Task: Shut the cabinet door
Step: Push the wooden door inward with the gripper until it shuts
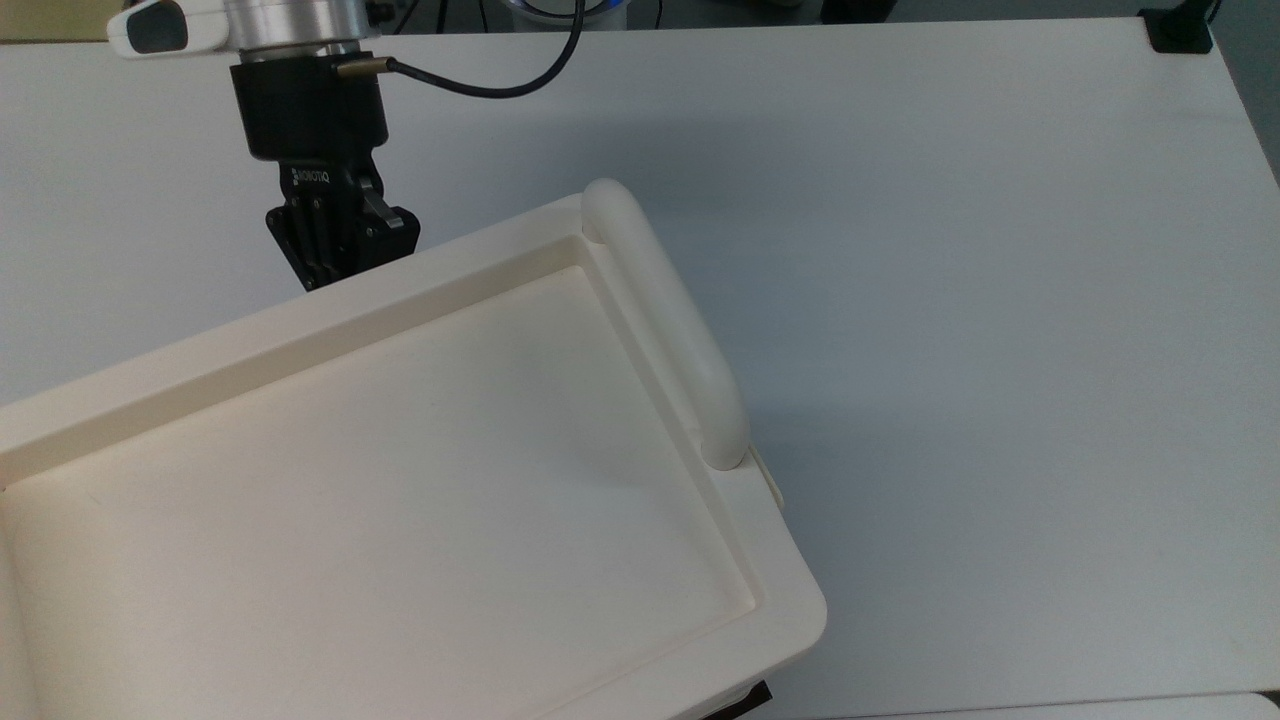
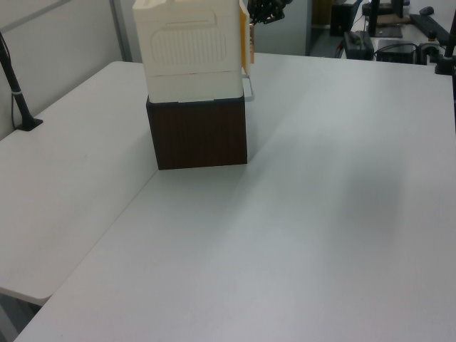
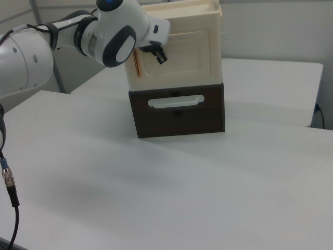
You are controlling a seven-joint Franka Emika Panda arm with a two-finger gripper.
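The cream-white cabinet has a recessed tray top and a thick bar handle. In the top view the cabinet door is hidden under the cabinet's upper rim. The left view shows the cabinet door as a thin edge-on strip lying almost flat against the cabinet. In the right view the cabinet door faces the camera, with a thin copper-coloured handle at its left edge. My black gripper is shut, its tips against the door side of the cabinet. It also appears as the gripper and the gripper.
The cabinet stands on a dark brown drawer box with a white handle, on a white table. A black cable trails from my wrist. A black clamp sits at the table's far corner.
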